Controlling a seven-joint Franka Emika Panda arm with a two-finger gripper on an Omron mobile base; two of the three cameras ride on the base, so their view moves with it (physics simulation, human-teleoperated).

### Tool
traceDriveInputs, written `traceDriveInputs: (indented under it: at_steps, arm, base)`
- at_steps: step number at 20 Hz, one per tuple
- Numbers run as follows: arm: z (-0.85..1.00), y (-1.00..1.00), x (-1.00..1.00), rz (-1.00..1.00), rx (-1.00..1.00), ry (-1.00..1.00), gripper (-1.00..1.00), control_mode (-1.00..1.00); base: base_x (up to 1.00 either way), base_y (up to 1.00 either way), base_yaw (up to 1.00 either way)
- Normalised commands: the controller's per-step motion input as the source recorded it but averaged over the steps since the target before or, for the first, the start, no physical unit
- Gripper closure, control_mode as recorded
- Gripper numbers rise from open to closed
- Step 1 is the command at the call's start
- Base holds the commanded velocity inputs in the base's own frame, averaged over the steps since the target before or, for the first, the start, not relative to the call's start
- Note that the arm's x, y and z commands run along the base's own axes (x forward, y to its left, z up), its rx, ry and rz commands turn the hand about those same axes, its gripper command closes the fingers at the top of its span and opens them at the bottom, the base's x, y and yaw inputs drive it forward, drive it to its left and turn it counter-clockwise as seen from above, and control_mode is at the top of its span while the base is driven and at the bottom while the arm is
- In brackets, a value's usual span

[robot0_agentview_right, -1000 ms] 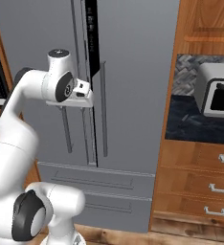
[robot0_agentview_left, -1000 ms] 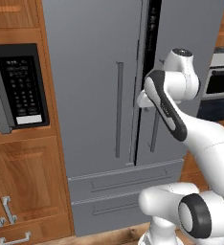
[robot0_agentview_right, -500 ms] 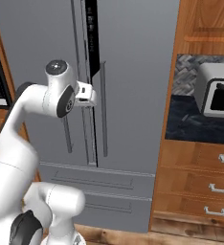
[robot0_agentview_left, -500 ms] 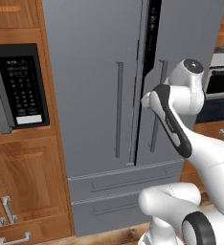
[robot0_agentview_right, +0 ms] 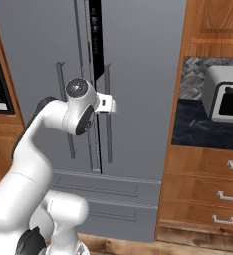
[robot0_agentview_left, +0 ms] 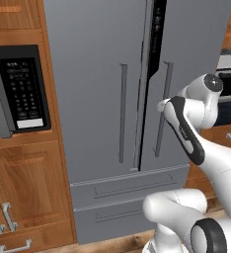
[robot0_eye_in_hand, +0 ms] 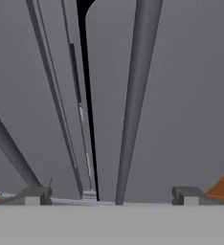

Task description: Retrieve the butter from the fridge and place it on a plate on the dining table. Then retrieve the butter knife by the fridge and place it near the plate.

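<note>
jaws (robot0_eye_in_hand: 111, 194): spread wide, empty | fridge (robot0_agentview_left: 93, 74) right door handle (robot0_eye_in_hand: 133, 100): between jaws | handling: stiff, slick bar, heavy door likely | hold: mid-bar

Glossy white arm (robot0_agentview_left: 213, 158) of rounded, bulbous segments. Dark grey joint caps and a black band along one link

Warm wooden cabinets (robot0_agentview_left: 23, 178) with metal handles flank a tall grey appliance on both sides. A black-fronted microwave (robot0_agentview_left: 19, 89) is set into the cabinets on the left. On the right, a dark countertop (robot0_agentview_right: 208, 127) carries a white toaster oven (robot0_agentview_right: 225, 94) before a grey herringbone-tiled wall (robot0_agentview_right: 190, 74), with wooden drawers (robot0_agentview_right: 208, 189) below. The floor (robot0_agentview_right: 133, 246) is wood planks; light is even
</note>
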Motion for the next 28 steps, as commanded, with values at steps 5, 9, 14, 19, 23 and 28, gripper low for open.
traceDriveInputs:
  at_steps: [5, 9, 14, 19, 23, 28]
  arm:
    - [0.00, 0.00, 0.25, 0.00, 0.00, 0.00, -1.00, -1.00]
    - [0.00, -0.03, 0.56, 0.00, 0.00, 0.00, -1.00, -1.00]
    - [-0.01, -0.20, 0.54, 0.00, 0.00, 0.00, -1.00, -1.00]
    - [0.00, -0.28, 0.27, 0.00, 0.00, 0.00, -1.00, -1.00]
    - [-0.04, -0.12, 0.36, 0.00, 0.00, -0.01, -1.00, -1.00]
    - [0.00, 0.00, 0.38, 0.00, 0.00, 0.00, -1.00, -1.00]
  base:
    - [0.00, 0.00, 0.00]
    - [0.00, 0.00, 0.00]
    - [0.00, 0.00, 0.00]
    - [0.00, 0.00, 0.00]
    - [0.00, 0.00, 0.00]
    - [0.00, 0.00, 0.00]
